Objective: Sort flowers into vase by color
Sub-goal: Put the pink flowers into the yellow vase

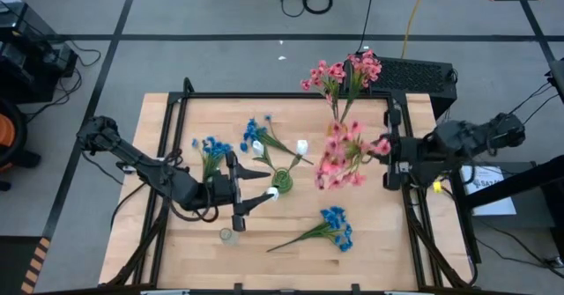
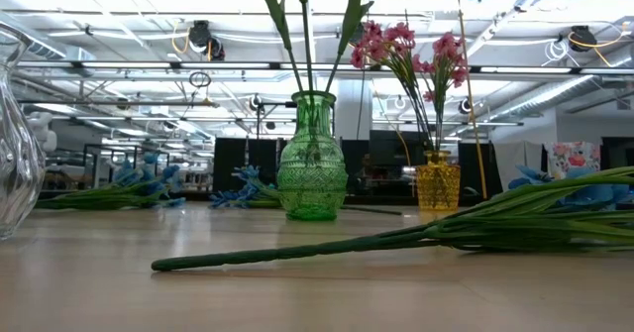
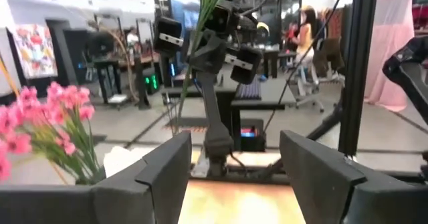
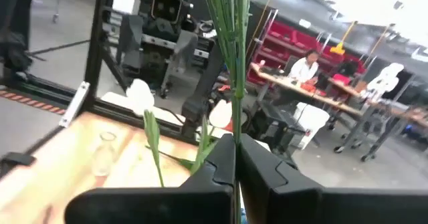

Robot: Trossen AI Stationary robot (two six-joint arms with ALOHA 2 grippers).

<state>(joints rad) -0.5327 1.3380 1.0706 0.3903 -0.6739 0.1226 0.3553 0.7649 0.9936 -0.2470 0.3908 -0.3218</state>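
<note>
Right claw (image 1: 381,147) is pinching the pink spray (image 1: 339,158) tight. Left claw (image 1: 257,194) is hanging open beside the green vase (image 1: 282,180). Keep those stems vertical going down.

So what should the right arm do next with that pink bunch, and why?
Probably carry it toward the yellow vase, which already holds pink flowers. The right gripper is shut on the green stems of a pink spray raised over the table, while the left gripper is open by the green vase.
</note>
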